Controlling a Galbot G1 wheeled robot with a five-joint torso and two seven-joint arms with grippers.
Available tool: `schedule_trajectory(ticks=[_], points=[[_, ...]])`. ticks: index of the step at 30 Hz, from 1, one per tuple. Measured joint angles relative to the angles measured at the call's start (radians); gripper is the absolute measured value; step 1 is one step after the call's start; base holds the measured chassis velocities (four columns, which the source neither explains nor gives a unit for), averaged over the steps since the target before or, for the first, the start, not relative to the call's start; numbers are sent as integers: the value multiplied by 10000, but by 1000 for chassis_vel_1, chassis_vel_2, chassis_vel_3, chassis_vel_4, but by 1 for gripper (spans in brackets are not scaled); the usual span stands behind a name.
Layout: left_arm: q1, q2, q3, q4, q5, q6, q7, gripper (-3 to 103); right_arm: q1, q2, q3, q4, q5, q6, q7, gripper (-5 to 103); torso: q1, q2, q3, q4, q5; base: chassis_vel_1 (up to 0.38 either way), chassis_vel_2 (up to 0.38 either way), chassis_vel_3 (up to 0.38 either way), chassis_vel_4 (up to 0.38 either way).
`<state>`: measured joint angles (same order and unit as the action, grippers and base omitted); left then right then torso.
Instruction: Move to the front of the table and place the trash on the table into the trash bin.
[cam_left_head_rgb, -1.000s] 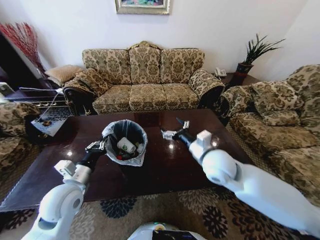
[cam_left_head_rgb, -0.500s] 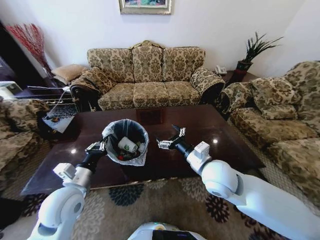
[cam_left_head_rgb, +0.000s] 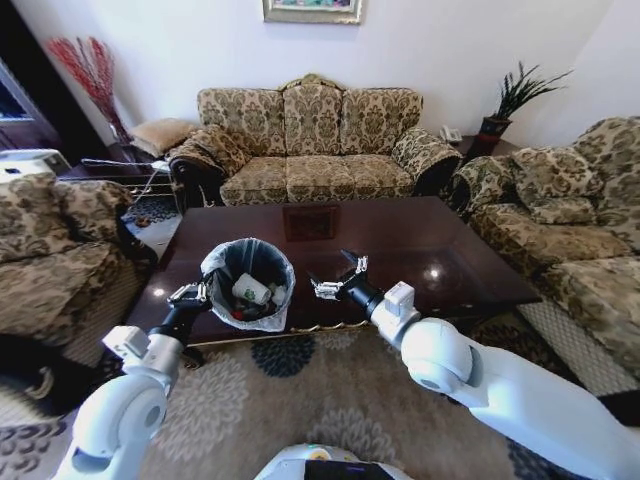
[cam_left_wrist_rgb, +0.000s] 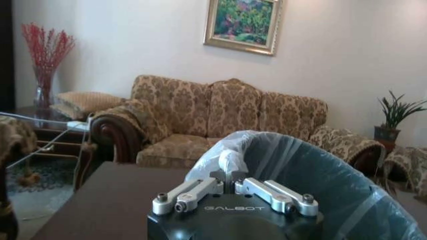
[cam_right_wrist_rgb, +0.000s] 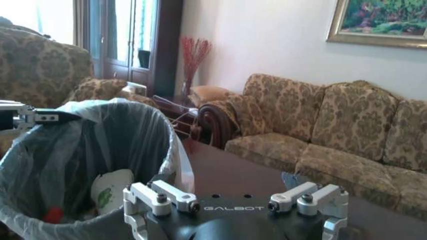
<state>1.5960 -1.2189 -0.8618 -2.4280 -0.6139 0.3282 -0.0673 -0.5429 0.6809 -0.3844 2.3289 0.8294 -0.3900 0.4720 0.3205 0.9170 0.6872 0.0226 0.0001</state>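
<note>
The dark glossy table (cam_left_head_rgb: 400, 240) lies ahead of me, its top bare. My left gripper (cam_left_head_rgb: 190, 295) is shut on the bag-lined rim of the black trash bin (cam_left_head_rgb: 248, 285), which sits over the table's front edge. The left wrist view shows the gripper (cam_left_wrist_rgb: 227, 175) pinching the grey bag fold of the bin (cam_left_wrist_rgb: 313, 170). Trash lies inside the bin: a white cup (cam_left_head_rgb: 252, 290) (cam_right_wrist_rgb: 110, 192) and a red piece (cam_right_wrist_rgb: 53, 215). My right gripper (cam_left_head_rgb: 338, 278) (cam_right_wrist_rgb: 233, 190) is open and holds nothing, just right of the bin (cam_right_wrist_rgb: 87, 150) and level with its rim.
A patterned three-seat sofa (cam_left_head_rgb: 315, 150) stands beyond the table. Matching armchairs flank it on the right (cam_left_head_rgb: 590, 230) and left (cam_left_head_rgb: 50, 240). A floral rug (cam_left_head_rgb: 280, 400) covers the floor between me and the table. A potted plant (cam_left_head_rgb: 505, 100) stands at the back right.
The whole picture has shifted: the camera has drawn back, so the table looks farther off and more rug shows. Both arms keep their pose, with the right gripper slightly nearer the bin.
</note>
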Motion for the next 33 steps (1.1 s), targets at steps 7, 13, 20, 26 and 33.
schedule_trajectory(ticks=[7,13,20,26,33], points=[[-9,-2,3,10,0,-2,-6,3,-39,52,-39,19,96,-182,-38,100,-15,4,-8,2,-1,440,-223,-405,206],[-29,-1,29,83,-46,-104,-13,3,-173,29,-49,-127,-3,364,-154,100,-9,2,-2,0,9,174,-240,-160,209],[-47,-45,11,116,-43,-109,-3,3,-238,-81,13,-126,-5,485,-47,100,11,-7,4,-6,-2,-3,-13,-8,6],[58,-172,-113,113,251,47,56,3,-346,-84,76,-176,-12,492,116,100,-34,-57,-33,-3,-4,12,45,22,-7],[174,-294,-123,280,524,28,104,3,-552,-122,373,-111,-9,739,287,100,-64,-130,-77,-7,0,24,21,27,40]])
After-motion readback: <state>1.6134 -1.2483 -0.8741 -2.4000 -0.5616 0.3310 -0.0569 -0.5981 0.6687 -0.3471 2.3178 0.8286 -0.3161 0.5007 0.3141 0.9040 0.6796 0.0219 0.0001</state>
